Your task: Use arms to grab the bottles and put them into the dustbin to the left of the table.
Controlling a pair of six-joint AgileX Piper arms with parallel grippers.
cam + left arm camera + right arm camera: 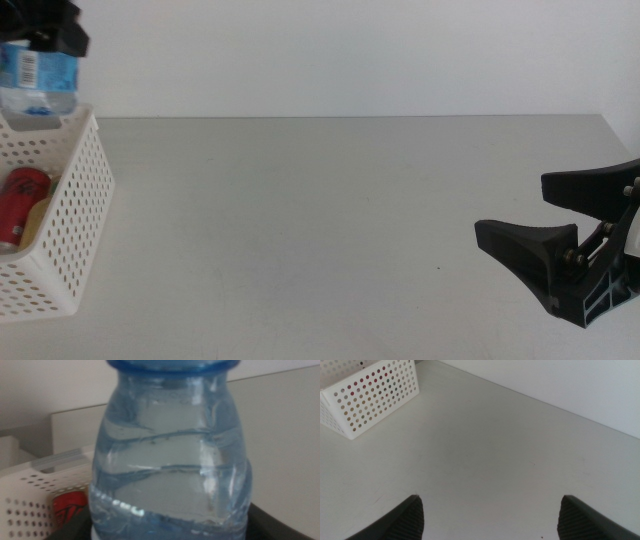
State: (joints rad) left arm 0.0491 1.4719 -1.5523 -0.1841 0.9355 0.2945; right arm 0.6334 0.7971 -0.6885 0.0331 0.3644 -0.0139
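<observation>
A: White plastic basket [60, 230] is sitting at the far left of the table [330, 220], perforated sides, top open. Red can [20, 205] is lying inside it; something pale is showing under the can, can't tell what.

B: And the left gripper [45, 30]?

A: It's hanging above the basket's back corner, top left of the middle view, mostly cut off by the frame. It's clamping the clear water bottle [38, 85], which is hanging with its blue cap pointing up, just over the basket rim. Can't tell whether the bottle is touching the rim.

B: Left wrist view confirming?

A: Yes, the bottle [170, 460] is filling nearly the whole picture, dark jaws showing on both sides at its lower edge. The basket [30, 485] and a bit of the red can [70, 507] are peeking past it.

B: Middle of the table?

A: Plain grey surface, nothing to tag there.

B: Right side?

A: Right gripper [545, 215] is waiting at the right edge of the middle view, well above the table, jaws spread wide, nothing between them. Its own view is showing both jaw tips far apart [490, 515] over bare table, and the basket [370, 395] well away across the surface.

B: Bottle down yet?

A: No, it's hanging in the left gripper above the basket.
</observation>
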